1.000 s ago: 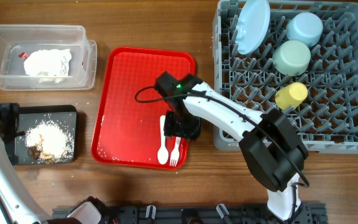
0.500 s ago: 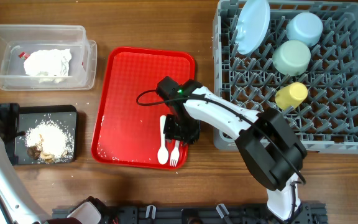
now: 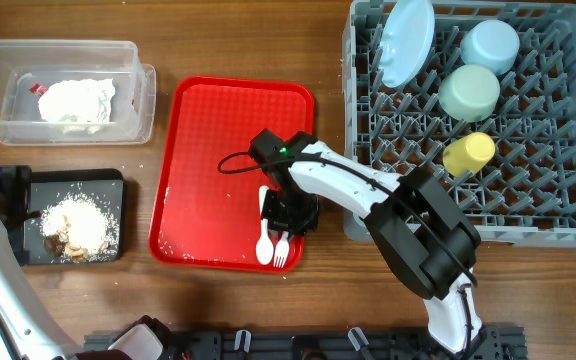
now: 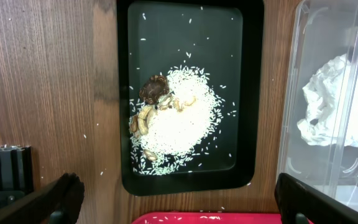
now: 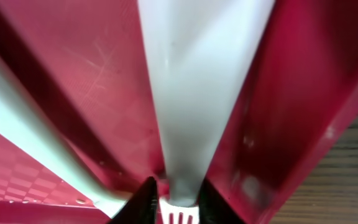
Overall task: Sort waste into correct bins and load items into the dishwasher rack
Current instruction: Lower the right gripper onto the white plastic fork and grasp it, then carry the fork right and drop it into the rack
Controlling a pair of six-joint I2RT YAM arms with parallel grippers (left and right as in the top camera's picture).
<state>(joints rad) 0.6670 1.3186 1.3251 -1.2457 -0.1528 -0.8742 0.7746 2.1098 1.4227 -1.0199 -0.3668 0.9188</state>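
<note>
My right gripper (image 3: 290,212) sat low on the red tray (image 3: 208,130), its 2 fingers (image 5: 146,198) straddling the fork (image 5: 194,93) beside the spoon (image 3: 263,240); I couldn't tell whether they pinched it. My left gripper (image 4: 176,193) gaped over the black tray (image 4: 124,93).

White right arm (image 3: 353,185), black joints, black cable (image 3: 230,158), black pincer (image 3: 284,224)

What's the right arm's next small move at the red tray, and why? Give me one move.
Probably close the right end effector on the fork. Its fingers sit on either side of the handle, low over the red tray and beside the spoon. A firm pinch isn't evident yet.
</note>
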